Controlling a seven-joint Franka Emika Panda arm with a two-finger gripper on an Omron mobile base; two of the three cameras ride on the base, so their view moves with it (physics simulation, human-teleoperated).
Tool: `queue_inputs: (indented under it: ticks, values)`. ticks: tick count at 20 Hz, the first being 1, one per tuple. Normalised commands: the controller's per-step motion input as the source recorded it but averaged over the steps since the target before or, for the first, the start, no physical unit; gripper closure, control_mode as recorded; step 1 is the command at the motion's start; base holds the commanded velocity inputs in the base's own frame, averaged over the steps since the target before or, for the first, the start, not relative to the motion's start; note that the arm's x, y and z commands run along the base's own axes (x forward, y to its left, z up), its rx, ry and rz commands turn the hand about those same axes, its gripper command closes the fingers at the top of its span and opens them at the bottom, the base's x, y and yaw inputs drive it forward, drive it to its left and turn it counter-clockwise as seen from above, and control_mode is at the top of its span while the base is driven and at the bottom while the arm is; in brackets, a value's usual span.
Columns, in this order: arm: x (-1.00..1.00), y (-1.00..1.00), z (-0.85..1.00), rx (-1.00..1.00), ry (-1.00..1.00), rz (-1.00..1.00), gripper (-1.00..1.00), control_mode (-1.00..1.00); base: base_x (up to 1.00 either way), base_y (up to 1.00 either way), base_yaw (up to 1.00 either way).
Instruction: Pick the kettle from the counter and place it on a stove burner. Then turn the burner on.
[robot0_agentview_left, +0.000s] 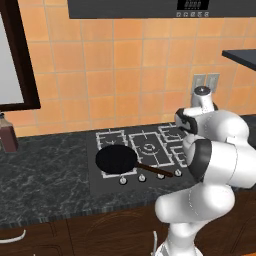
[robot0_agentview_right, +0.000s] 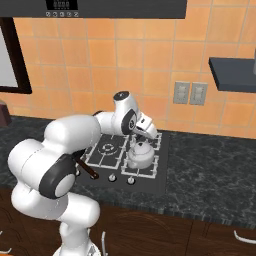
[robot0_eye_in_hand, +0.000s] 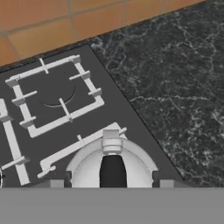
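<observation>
Kettle (robot0_agentview_right: 140, 155) on stove burner (robot0_agentview_right: 150, 170), directly under gripper (robot0_agentview_right: 148, 133); gripper spread unclear.

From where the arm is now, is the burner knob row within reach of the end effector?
Probably yes. The end effector hovers just above the kettle, which sits on the front-right burner. The knobs lie along the cooktop's front edge just below, with a pan's handle over one of them.

Flat, even rendered lighting, no glare or hard shadows; all 3 views slightly soft.
</observation>
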Motion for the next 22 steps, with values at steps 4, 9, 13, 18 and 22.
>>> queue_inputs:
  ticks: [4, 9, 13, 18, 22]
  values:
    - [-0.12, 0.00, 0.08, 0.00, 0.00, -0.10, -1.00, -1.00, 0.00, 0.00, 0.00]
    - [-0.63, 0.00, 0.29, 0.01, -0.01, -0.09, -1.00, -1.00, 0.00, 0.00, 0.00]
    - [-0.86, 0.00, 0.13, 0.00, -0.01, -0.01, -1.00, -1.00, 0.00, 0.00, 0.00]
    - [-0.75, 0.09, 0.00, 0.00, 0.00, 0.00, -1.00, -1.00, 0.00, 0.00, 0.00]
    - [-0.63, 0.08, 0.00, 0.00, 0.00, 0.07, -1.00, -1.00, 0.00, 0.00, 0.00]
